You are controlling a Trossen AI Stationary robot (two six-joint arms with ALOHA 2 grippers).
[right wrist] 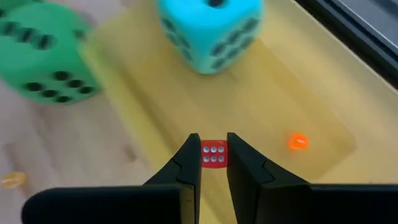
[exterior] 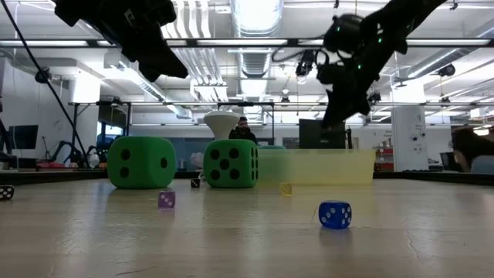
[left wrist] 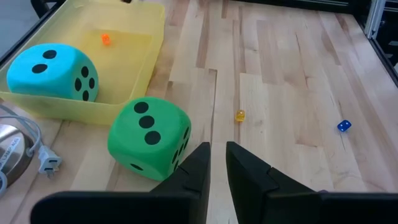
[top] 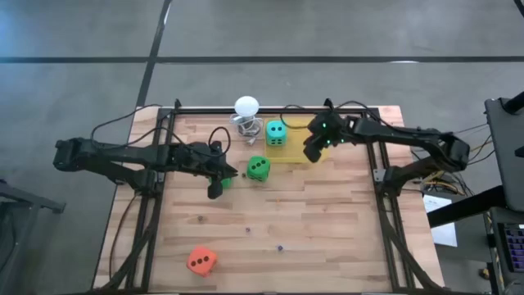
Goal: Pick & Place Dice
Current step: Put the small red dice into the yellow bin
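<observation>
A teal die (top: pixel 276 133) sits in the yellow tray (top: pixel 296 154) at the far middle of the table. One green die (top: pixel 258 168) rests on the wood just in front of the tray. A second green die (top: pixel 227 182) shows partly under my left gripper (top: pixel 217 187). That gripper hangs above the table, slightly open with nothing between its fingers (left wrist: pixel 217 163). An orange-red die (top: pixel 201 260) lies near the front left. My right gripper (top: pixel 315 152) hovers over the tray, shut on a tiny red die (right wrist: pixel 213 154). My right gripper pinches the tiny red die by two opposite sides (right wrist: pixel 213 154), right at the free ends of its fingers. The die's six-pip face is toward the wrist camera. The fingers slant down from the table's right side. The die is lifted clear above the tray floor.
A white ball on a wire stand (top: pixel 246 108) with a cord stands left of the tray. Tiny dice are scattered about: orange (right wrist: pixel 298 142) in the tray, yellow (left wrist: pixel 240 116), blue (exterior: pixel 335 214) and purple (exterior: pixel 166 200) on the wood. A black frame rims the table.
</observation>
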